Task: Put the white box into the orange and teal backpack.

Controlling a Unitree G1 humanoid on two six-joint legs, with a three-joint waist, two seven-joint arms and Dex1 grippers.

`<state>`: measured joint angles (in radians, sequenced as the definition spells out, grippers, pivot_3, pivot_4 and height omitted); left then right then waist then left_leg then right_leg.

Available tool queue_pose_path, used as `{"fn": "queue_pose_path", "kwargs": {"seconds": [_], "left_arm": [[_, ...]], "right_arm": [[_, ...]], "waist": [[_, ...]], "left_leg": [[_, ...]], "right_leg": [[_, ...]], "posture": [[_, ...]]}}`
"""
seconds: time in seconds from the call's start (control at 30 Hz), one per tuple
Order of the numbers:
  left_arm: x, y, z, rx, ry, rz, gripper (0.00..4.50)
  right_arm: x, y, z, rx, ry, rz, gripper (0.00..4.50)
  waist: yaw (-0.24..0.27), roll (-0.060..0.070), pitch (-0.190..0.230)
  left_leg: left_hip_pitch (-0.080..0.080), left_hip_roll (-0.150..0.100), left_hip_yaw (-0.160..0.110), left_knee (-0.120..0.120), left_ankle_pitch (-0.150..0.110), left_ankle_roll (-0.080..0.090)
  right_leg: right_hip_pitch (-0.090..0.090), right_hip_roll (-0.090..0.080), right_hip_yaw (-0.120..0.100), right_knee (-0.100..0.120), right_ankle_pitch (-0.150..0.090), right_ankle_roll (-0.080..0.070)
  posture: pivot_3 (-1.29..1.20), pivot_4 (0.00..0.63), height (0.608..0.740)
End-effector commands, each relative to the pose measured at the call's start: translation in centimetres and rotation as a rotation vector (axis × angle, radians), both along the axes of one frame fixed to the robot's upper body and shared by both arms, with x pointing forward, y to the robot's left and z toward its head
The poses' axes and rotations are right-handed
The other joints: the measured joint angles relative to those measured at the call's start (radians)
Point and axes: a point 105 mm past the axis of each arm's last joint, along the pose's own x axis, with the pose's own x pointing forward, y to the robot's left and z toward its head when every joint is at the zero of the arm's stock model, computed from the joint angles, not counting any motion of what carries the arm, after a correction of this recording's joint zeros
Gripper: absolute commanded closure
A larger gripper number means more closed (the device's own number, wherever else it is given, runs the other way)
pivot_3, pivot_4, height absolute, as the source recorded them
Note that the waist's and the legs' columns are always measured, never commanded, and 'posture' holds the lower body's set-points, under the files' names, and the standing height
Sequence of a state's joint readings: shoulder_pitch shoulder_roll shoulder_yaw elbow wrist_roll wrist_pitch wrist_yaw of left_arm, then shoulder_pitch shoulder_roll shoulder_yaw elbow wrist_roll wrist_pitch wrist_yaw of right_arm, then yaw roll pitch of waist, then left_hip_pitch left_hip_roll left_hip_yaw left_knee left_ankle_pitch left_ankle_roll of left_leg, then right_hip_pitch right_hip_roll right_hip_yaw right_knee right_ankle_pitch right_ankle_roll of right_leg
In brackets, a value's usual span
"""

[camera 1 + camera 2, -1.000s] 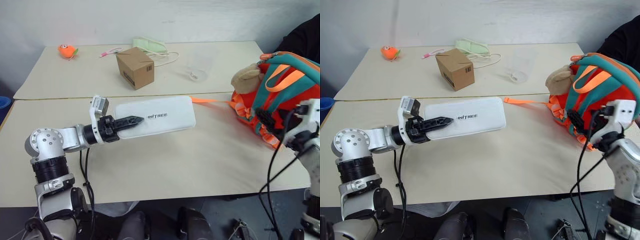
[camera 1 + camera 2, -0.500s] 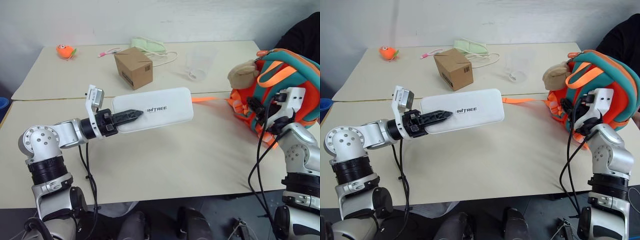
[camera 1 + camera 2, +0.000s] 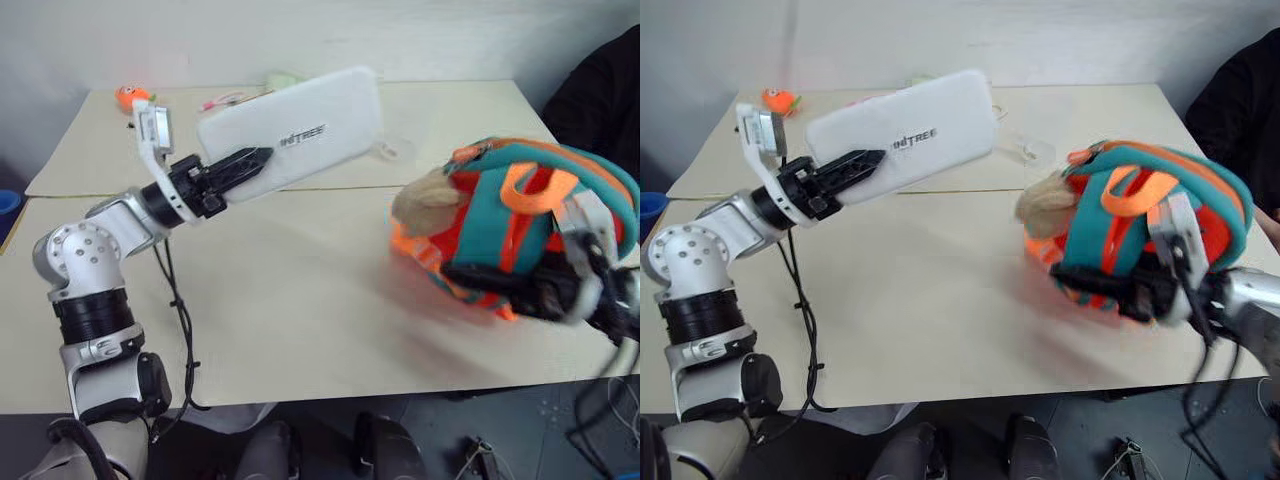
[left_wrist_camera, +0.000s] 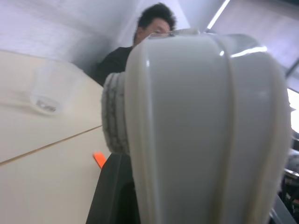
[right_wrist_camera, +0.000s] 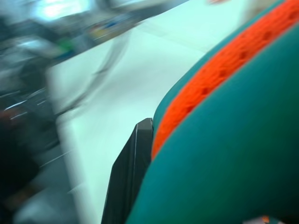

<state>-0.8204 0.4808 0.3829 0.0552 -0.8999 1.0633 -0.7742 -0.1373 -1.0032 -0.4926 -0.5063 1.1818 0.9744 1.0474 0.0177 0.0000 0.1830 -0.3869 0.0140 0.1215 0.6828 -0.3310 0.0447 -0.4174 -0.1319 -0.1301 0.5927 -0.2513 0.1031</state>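
Two beige tables (image 3: 300,300) were set against a white wall. At the left, the white box (image 3: 300,130) was held aloft, clamped at its near end by the left gripper (image 3: 240,165), its long axis pointing up and rightward toward the backpack (image 3: 510,230). At the right, the backpack was gripped by the right gripper (image 3: 1140,295), well apart from the box.

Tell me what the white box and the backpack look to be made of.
White box: probably smooth matte plastic or a molded shell; even white surface, rounded corners, printed grey lettering, and it stays flat while held by one end. Backpack: soft woven fabric, likely padded; puffy shape, mesh-like orange trim in the right wrist view, webbing straps.
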Motion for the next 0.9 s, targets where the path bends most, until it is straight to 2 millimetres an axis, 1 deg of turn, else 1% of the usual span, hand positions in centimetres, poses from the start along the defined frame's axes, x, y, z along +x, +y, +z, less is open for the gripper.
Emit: {"fn": "queue_pose_path", "kwargs": {"seconds": [0.03,0.1,0.2,0.27,0.4,0.5,0.57,0.67,0.73,0.9], "left_arm": [[-1.5,-1.6,1.2,0.038,-0.138,-0.102,3.31],[-2.4,-2.5,0.5,0.077,-0.161,-0.175,3.31],[-3.4,-3.1,-0.7,0.128,-0.17,-0.259,3.31],[-3.6,-2.9,-1.2,0.154,-0.176,-0.28,3.31],[-3.1,-2.0,-0.8,0.185,-0.212,-0.27,3.31],[-2.9,-1.4,0.0,0.19,-0.238,-0.265,3.31],[-2.8,-1.3,0.2,0.205,-0.254,-0.266,3.31],[-2.5,-1.6,-0.2,0.248,-0.283,-0.261,3.31],[-2.1,-2.1,-0.5,0.272,-0.304,-0.249,3.31],[-1.9,-3.3,-1.6,0.335,-0.36,-0.261,3.31]], "right_arm": [[-3.4,0.3,1.8,-0.009,0.013,0.13,4.47],[-3.9,0.0,1.9,-0.027,0.031,0.12,4.47],[-3.1,-0.9,1.5,-0.043,0.041,0.041,4.47],[-2.7,-1.4,0.9,-0.062,0.047,0.002,4.47],[-2.0,-2.2,0.0,-0.079,0.056,-0.052,4.47],[-2.0,-2.3,-0.1,-0.078,0.056,-0.056,4.47],[-2.0,-2.3,-0.1,-0.075,0.057,-0.057,4.47],[-2.1,-2.3,-0.2,-0.077,0.061,-0.053,4.47],[-2.2,-2.2,-0.2,-0.079,0.064,-0.047,4.47],[-2.4,-2.4,0.0,-0.092,0.078,-0.03,4.47]], "waist": [[0.001,-0.001,0.0],[0.005,-0.002,0.001],[0.007,-0.002,0.001],[0.007,-0.002,0.001],[0.008,-0.002,0.001],[0.008,-0.002,0.001],[0.009,-0.002,0.001],[0.009,-0.002,0.001],[0.01,-0.002,0.001],[0.01,-0.002,0.001]], "left_leg": [[0.0,0.0,0.001,0.0,0.0,0.0],[0.001,0.0,0.0,0.001,0.0,0.001],[0.001,0.0,0.0,0.001,0.0,0.001],[0.001,0.0,0.0,0.001,0.0,0.001],[0.001,0.0,0.0,0.001,0.0,0.001],[0.0,0.0,0.0,0.001,0.0,0.001],[0.0,0.0,0.0,0.001,0.0,0.001],[0.0,0.0,-0.001,0.001,0.0,0.001],[0.0,0.0,-0.001,0.001,0.0,0.002],[0.0,0.0,-0.001,0.002,0.0,0.002]], "right_leg": [[0.0,0.0,0.0,0.0,0.0,0.0],[0.001,-0.001,0.001,0.0,0.0,0.0],[0.001,-0.001,0.001,0.0,0.0,0.0],[0.001,-0.001,0.001,0.0,0.0,0.0],[0.001,-0.001,0.001,0.0,0.0,0.0],[0.001,-0.001,0.0,0.0,0.0,0.0],[0.001,-0.001,0.0,0.0,0.0,0.0],[0.001,-0.002,-0.001,0.0,0.0,0.0],[0.001,-0.002,-0.001,0.0,0.0,0.0],[0.001,-0.002,-0.001,0.0,0.0,0.0]], "posture": [[0.0,0.15,0.74],[0.0,0.15,0.74],[0.0,0.15,0.74],[0.0,0.15,0.74],[0.0,0.15,0.74],[0.0,0.15,0.74],[0.0,0.15,0.74],[0.0,0.15,0.74],[0.0,0.15,0.74],[0.0,0.15,0.74]]}}
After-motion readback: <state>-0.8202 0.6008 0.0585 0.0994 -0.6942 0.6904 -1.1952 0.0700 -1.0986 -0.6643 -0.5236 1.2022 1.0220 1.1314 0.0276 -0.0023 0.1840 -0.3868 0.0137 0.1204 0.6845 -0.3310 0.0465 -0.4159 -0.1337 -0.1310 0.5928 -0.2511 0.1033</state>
